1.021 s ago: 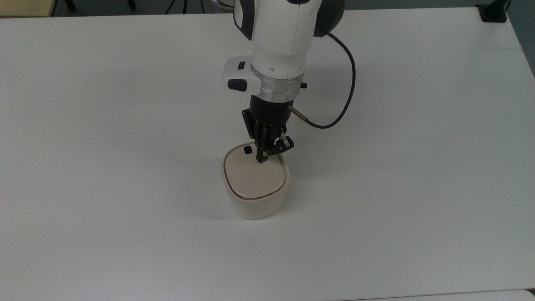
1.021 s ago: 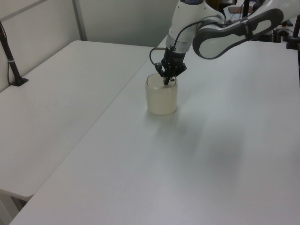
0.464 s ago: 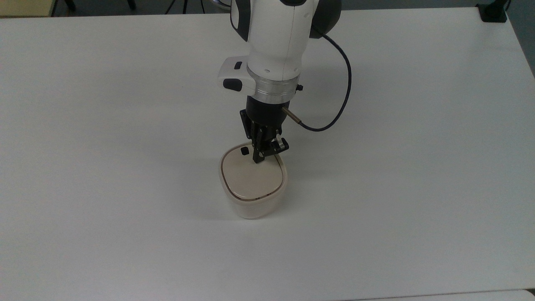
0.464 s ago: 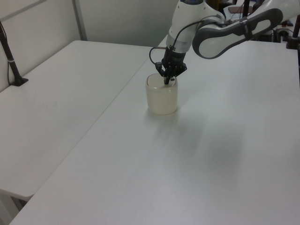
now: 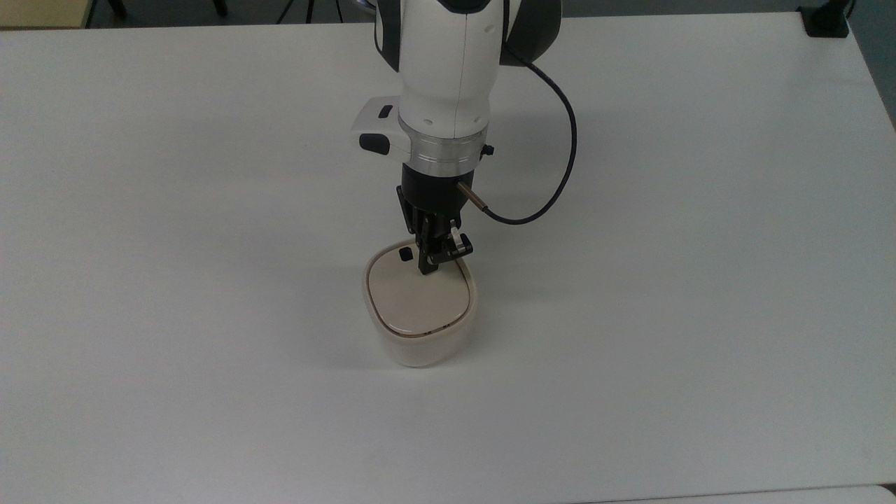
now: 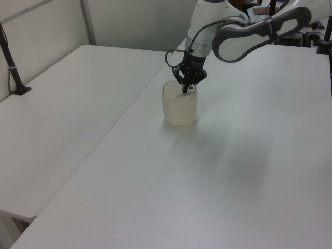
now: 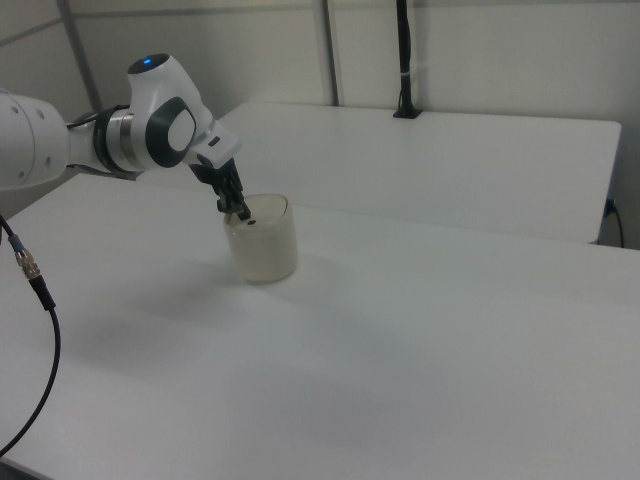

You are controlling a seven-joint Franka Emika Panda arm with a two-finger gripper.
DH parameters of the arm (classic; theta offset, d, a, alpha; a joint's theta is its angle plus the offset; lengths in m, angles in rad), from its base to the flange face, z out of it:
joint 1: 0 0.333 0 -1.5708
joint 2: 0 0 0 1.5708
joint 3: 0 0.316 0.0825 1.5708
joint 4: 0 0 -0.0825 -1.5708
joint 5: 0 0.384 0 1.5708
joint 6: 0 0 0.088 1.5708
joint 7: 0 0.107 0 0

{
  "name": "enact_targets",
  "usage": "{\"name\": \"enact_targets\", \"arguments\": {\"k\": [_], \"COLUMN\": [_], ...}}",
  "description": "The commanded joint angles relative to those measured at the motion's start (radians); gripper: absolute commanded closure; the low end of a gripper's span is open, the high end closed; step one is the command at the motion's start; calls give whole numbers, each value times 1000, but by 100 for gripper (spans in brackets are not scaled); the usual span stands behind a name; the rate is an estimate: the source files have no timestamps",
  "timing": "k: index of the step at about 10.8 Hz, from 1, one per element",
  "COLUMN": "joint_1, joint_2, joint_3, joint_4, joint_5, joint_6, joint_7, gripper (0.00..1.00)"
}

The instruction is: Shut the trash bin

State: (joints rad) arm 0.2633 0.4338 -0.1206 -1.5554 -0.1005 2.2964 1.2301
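Table: white table, bare surface around the bin.
Trash bin: cream-white, rounded-square trash bin near the table's middle; beige lid lies flat in the rim, small black latch button at its far edge.
Gripper: gripper points down, fingers drawn together, holding nothing, tip on the lid just right of the button in the top view.

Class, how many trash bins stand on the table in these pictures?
1. The bin stands near the middle of the table, lid down, with the gripper directly over the lid's far edge in the top view.
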Motion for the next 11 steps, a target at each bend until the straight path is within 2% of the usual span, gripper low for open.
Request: {"name": "enact_targets", "arguments": {"k": [1, 4, 8, 10, 11], "joint_1": [-35, -38, -35, -53, -68], "joint_2": [27, -75, -147, -232, -284], "joint_3": [7, 7, 13, 15, 15], "joint_4": [-37, -37, -37, -40, -46], "joint_5": [5, 5, 4, 16, 45], "joint_6": [-28, -87, -129, -225, -267], "joint_7": [3, 0, -12, -73, -124], "gripper": [100, 100, 100, 100, 100]}}
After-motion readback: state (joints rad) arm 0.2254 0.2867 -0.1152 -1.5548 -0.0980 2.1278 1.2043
